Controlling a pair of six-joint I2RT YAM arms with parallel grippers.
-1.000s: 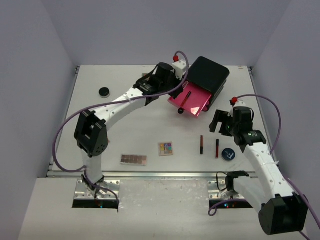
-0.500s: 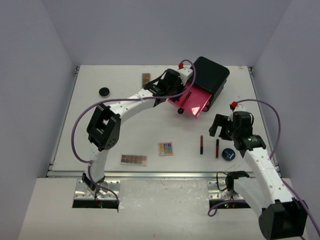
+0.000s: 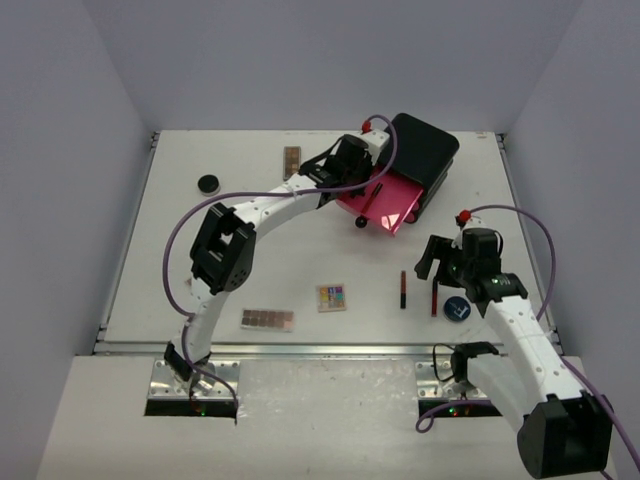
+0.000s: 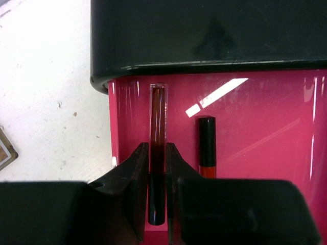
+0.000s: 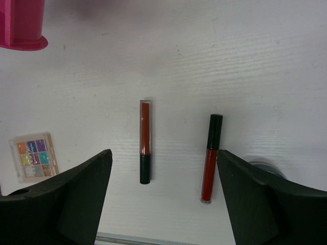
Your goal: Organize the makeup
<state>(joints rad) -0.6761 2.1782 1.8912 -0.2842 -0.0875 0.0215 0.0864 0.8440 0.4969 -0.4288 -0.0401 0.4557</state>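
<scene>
My left gripper [image 4: 157, 153] is shut on a thin dark red tube [image 4: 157, 115] and holds it over the left side of the open pink drawer [image 4: 255, 127]. A second red tube [image 4: 206, 145] lies in that drawer beside it. In the top view the left gripper [image 3: 352, 175] is at the drawer [image 3: 392, 212] of the black box [image 3: 425, 150]. My right gripper [image 5: 163, 153] is open and empty above two red tubes [image 5: 145, 140] [image 5: 210, 158] lying on the table. A multicoloured palette [image 3: 332, 297] and a brown palette [image 3: 268, 319] lie near the front.
Another brown palette [image 3: 291, 160] lies at the back and a round black compact [image 3: 208, 184] at the back left. A round dark compact [image 3: 457, 308] lies just right of the two tubes, under my right arm. The table's front edge [image 3: 300, 348] is close.
My left gripper has moved right and in over the pink drawer, uncovering the brown palette at the back. My right gripper has moved toward the front, over the two tubes.
</scene>
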